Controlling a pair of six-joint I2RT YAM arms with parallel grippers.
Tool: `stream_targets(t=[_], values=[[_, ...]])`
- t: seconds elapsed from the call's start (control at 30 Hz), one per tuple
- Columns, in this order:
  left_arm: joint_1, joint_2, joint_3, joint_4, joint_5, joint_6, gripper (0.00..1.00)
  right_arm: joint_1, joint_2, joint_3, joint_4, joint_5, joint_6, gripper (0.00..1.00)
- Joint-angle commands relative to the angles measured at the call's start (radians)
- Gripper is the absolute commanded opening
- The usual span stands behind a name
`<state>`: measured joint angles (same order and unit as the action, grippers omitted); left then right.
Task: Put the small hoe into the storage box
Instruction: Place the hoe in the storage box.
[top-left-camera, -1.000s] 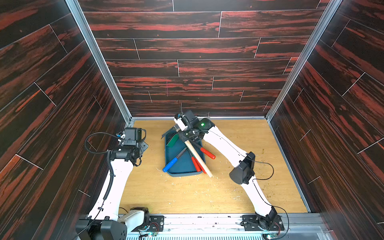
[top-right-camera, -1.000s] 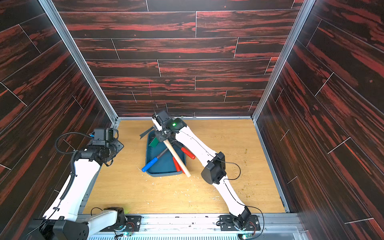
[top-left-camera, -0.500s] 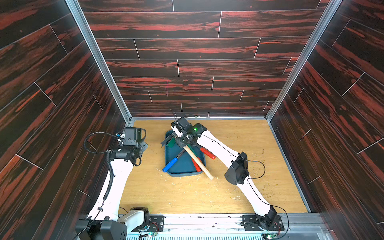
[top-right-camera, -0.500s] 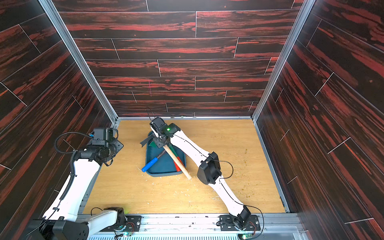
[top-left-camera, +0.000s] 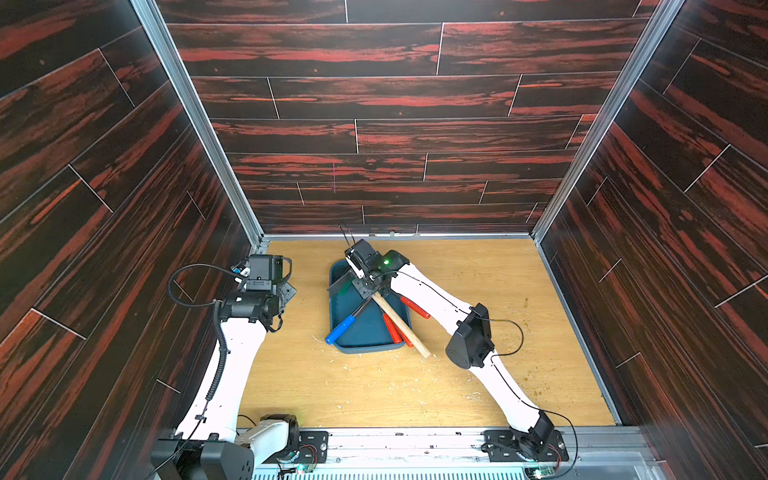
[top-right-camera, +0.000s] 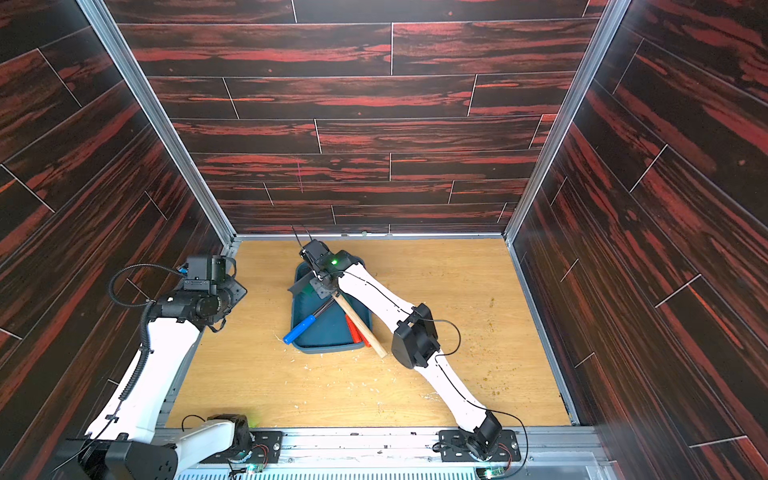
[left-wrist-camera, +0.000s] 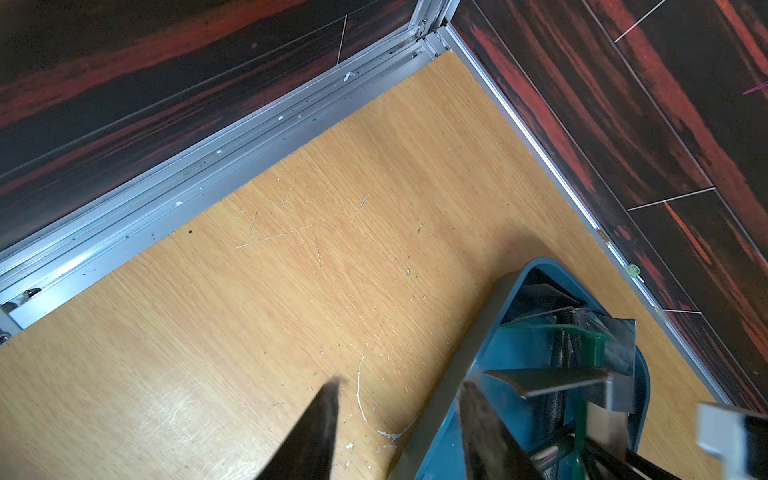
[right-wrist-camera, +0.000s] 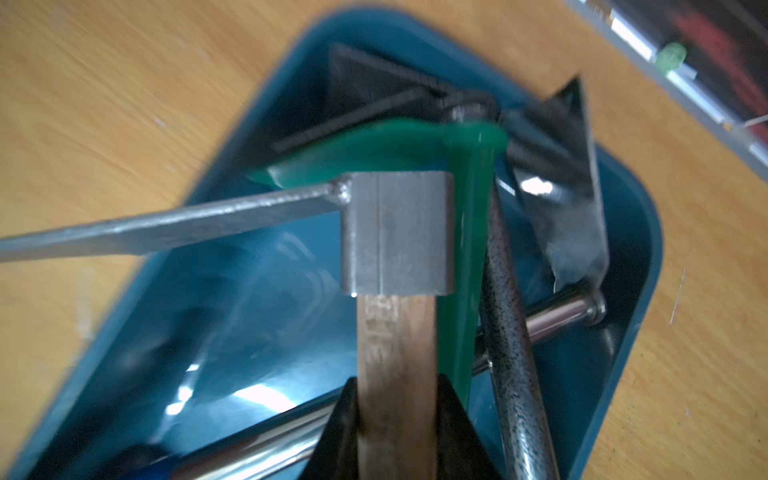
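Clutter in storage box (top-left-camera: 361, 348), bench's far middle: blue-handled tool (top-left-camera: 340, 329), red-handled tools (top-left-camera: 392, 330), green tool (right-wrist-camera: 461, 249) beneath small hoe (right-wrist-camera: 397, 232), handle clamped in right gripper (right-wrist-camera: 397, 419). Left gripper (left-wrist-camera: 401, 382) at left edge, jaws parted, empty. Scuffed bench (top-left-camera: 374, 395), dark plank walls (top-left-camera: 374, 124).

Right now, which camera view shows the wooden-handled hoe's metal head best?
The right wrist view: the hoe's head fills the middle. In both top views the head is small, partly hidden. The left wrist view has the head near a corner.
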<state>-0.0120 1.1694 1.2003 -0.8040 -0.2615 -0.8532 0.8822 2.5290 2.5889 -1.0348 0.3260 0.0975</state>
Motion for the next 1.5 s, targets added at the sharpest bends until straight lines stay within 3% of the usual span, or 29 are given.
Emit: stream_targets(t=[0.0,0.3,0.47,0.83,1.0,1.27,1.47], values=[[0.007,-0.007,0.023,-0.026,-0.007,0.009,0.5,0.0,0.009,0.033,-0.002,0.021,0.027,0.0],[0.007,-0.004,0.016,-0.018,0.01,0.011,0.5,0.0,0.035,0.048,0.0,0.018,0.039,0.0],[0.007,0.002,0.012,-0.01,0.032,0.015,0.5,0.0,0.056,0.049,0.018,0.012,0.049,0.13],[0.007,0.009,0.011,0.001,0.056,0.025,0.5,-0.016,0.077,0.054,0.074,0.001,0.092,0.18],[0.007,0.012,0.012,-0.001,0.064,0.028,0.51,-0.022,0.081,0.053,0.071,0.005,0.105,0.3],[0.007,0.019,0.017,0.005,0.07,0.026,0.51,-0.022,0.009,0.057,0.105,-0.014,0.113,0.4],[0.007,0.016,0.02,-0.001,0.068,0.035,0.51,-0.062,-0.1,0.049,0.106,-0.021,0.155,0.41]])
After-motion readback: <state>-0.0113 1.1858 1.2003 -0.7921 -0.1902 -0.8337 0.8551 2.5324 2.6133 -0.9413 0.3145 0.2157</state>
